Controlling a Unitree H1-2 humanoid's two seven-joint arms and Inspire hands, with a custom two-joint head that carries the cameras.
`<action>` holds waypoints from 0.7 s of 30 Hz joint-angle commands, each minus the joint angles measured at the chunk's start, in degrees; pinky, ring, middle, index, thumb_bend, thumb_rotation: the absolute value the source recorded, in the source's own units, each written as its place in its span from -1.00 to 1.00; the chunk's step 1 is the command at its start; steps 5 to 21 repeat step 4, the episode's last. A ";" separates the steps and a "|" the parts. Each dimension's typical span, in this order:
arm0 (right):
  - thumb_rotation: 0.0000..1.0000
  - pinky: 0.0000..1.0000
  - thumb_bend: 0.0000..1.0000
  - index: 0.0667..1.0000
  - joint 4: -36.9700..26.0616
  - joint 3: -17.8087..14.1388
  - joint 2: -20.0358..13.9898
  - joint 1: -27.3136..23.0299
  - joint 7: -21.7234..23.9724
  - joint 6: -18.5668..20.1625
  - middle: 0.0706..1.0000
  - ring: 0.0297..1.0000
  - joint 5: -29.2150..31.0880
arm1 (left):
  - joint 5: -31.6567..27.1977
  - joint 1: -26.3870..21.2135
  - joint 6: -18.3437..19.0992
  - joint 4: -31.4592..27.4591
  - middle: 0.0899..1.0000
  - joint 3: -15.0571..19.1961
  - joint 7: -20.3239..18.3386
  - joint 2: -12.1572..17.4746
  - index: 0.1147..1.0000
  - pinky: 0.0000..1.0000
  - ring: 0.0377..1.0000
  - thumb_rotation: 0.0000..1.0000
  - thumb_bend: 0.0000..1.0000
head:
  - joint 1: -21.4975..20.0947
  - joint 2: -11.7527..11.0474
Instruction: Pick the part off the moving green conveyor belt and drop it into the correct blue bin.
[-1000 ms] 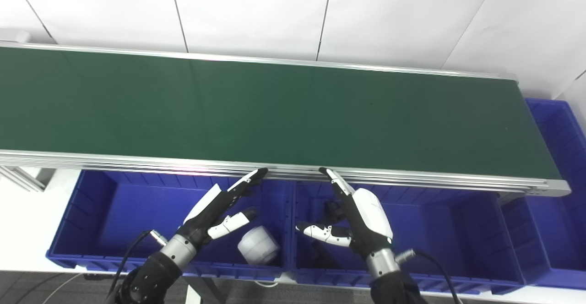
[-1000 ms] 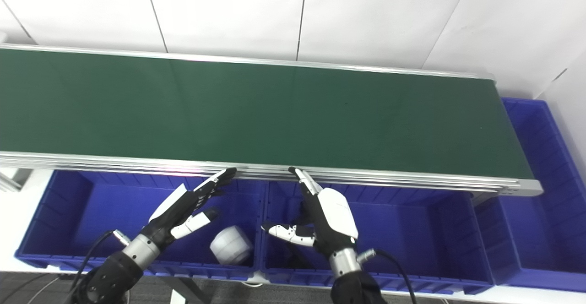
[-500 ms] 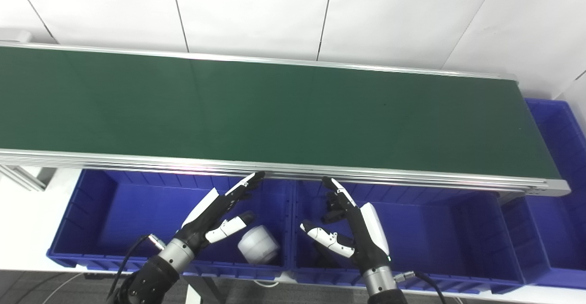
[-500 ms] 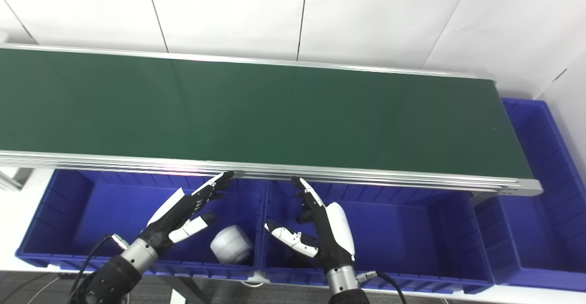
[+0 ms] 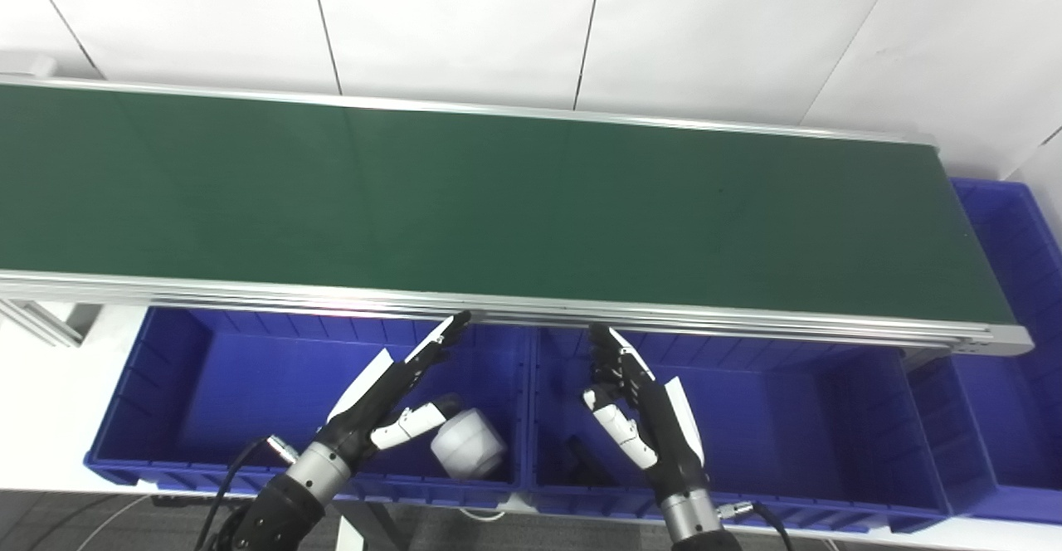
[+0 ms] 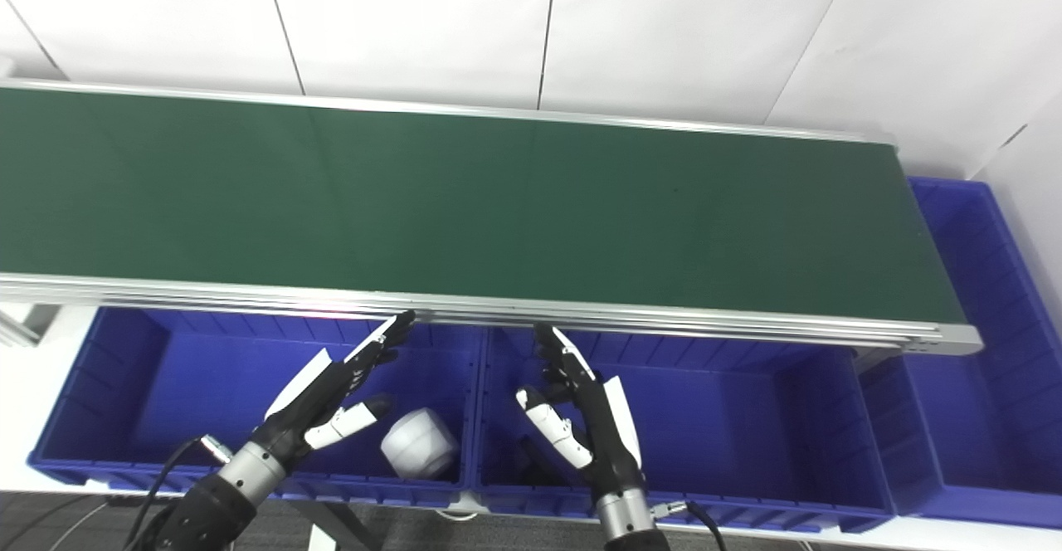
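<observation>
The green conveyor belt (image 5: 498,194) runs across the view and carries no part that I can see. My left hand (image 5: 386,393) is open and empty over the left blue bin (image 5: 199,385), next to a white round part (image 5: 467,445) lying in that bin. My right hand (image 5: 643,418) is open and empty over the middle blue bin (image 5: 788,426). A dark part (image 5: 581,455) lies in the middle bin, partly hidden by the right hand.
The belt's aluminium front rail (image 5: 747,323) runs just above both hands' fingertips. A third blue bin (image 5: 1020,302) stands at the belt's right end. A white tiled wall (image 5: 465,20) lies behind the belt.
Both hands have drawn back a little from the belt's front rail. The right hand has turned so its thumb lies closer to the fingers. The belt stays bare.
</observation>
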 commanded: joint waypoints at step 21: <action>0.85 0.66 0.46 0.80 -0.11 -0.91 0.55 -1.11 -0.13 -4.60 0.80 0.78 0.21 | 0.63 -0.81 -1.87 -0.66 1.00 0.45 1.08 0.03 1.00 0.89 1.00 0.79 0.23 | -0.01 -0.26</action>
